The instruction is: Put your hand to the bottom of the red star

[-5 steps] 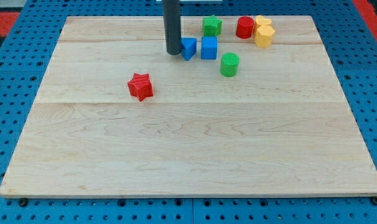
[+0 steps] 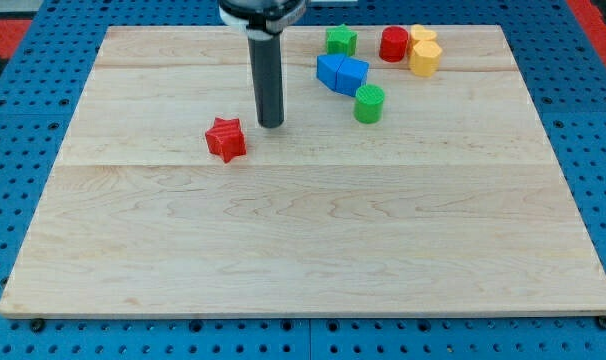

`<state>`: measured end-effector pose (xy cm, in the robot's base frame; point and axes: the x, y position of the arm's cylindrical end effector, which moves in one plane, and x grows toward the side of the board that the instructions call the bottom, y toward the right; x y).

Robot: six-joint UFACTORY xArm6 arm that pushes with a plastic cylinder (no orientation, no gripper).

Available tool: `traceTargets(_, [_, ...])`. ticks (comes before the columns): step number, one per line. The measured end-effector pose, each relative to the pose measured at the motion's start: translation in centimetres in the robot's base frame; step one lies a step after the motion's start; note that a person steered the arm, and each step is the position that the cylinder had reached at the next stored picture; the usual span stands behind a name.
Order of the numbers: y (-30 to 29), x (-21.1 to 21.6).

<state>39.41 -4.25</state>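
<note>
The red star (image 2: 225, 139) lies on the wooden board (image 2: 303, 250), left of centre in the upper half. My tip (image 2: 271, 124) rests on the board just to the right of the star and slightly higher in the view, a small gap apart from it. The rod rises straight up from there to the view's top.
Near the board's top edge lie two blue blocks (image 2: 342, 73) touching each other, a green cylinder (image 2: 369, 103), a green star (image 2: 341, 41), a red cylinder (image 2: 393, 44) and two yellow blocks (image 2: 424, 52). A blue pegboard (image 2: 13, 120) surrounds the board.
My tip has moved down the view and slightly left, from beside the blue blocks to just right of the red star. The two blue blocks now lie tilted and shifted right.
</note>
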Motion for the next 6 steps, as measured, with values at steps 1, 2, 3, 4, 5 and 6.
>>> traceTargets(1, [0.0, 3.4])
traceTargets(2, [-1.0, 3.9])
traceTargets(3, [-2.5, 4.0])
traceTargets(4, [-3.6, 4.2])
traceTargets(5, [-4.7, 4.5])
traceTargets(6, [-5.4, 5.9])
